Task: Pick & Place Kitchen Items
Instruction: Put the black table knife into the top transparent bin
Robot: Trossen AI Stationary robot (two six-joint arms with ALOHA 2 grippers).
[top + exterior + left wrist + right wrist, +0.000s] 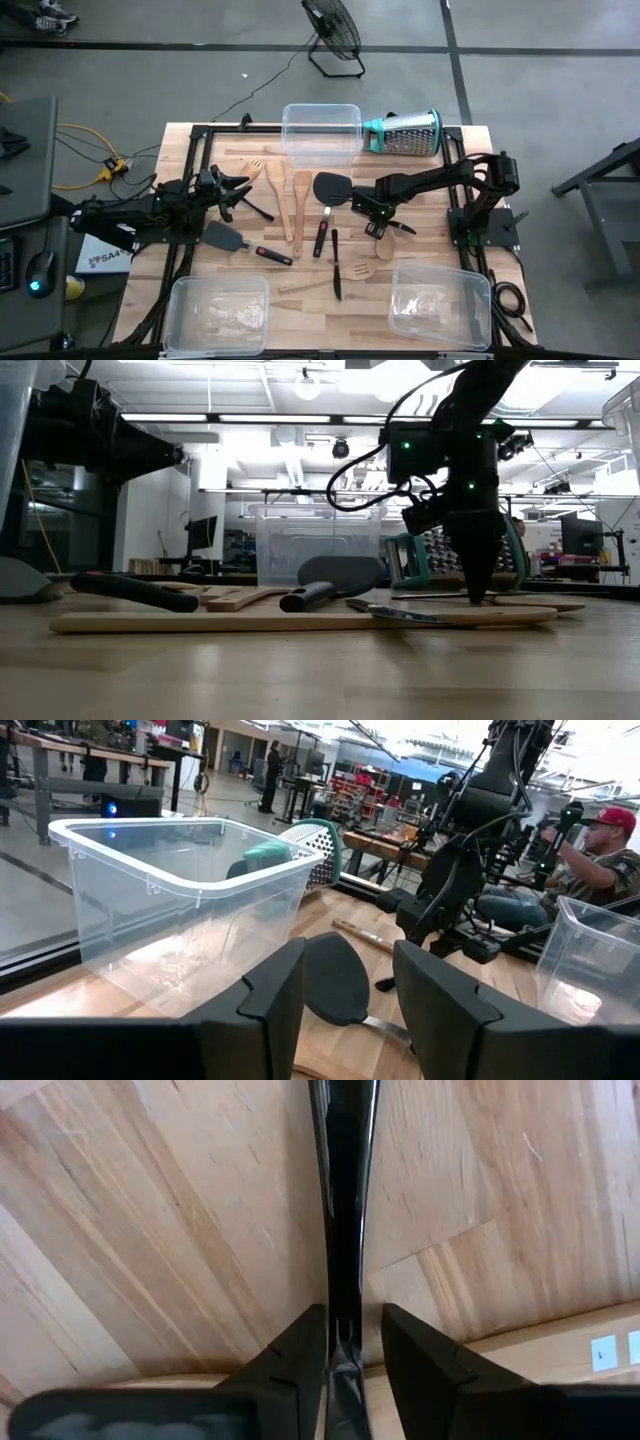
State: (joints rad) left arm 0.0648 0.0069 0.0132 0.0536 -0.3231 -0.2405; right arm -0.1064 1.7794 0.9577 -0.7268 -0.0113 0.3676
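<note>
My right gripper points straight down at the table right of centre, fingertips at the tabletop. Its two fingers stand close on either side of a thin black tool's handle, which lies flat on the wood; a sliver of table shows between handle and one finger. Other kitchen items lie flat: wooden spoons and spatulas, a black spatula with a red-black handle, another black spatula, a thin black tool. My left gripper waits open and level at the left, holding nothing. My right gripper comes from above, pointing down, with one finger on each side of the thin black handle and the fingers lying across it. Whether the pads touch the handle I cannot tell. The tool lies on the table.
A clear bin stands at the far middle, with a steel cone grater lying to its right. Two more clear bins sit at the near left and near right. A wooden spoon lies just near of my right gripper.
</note>
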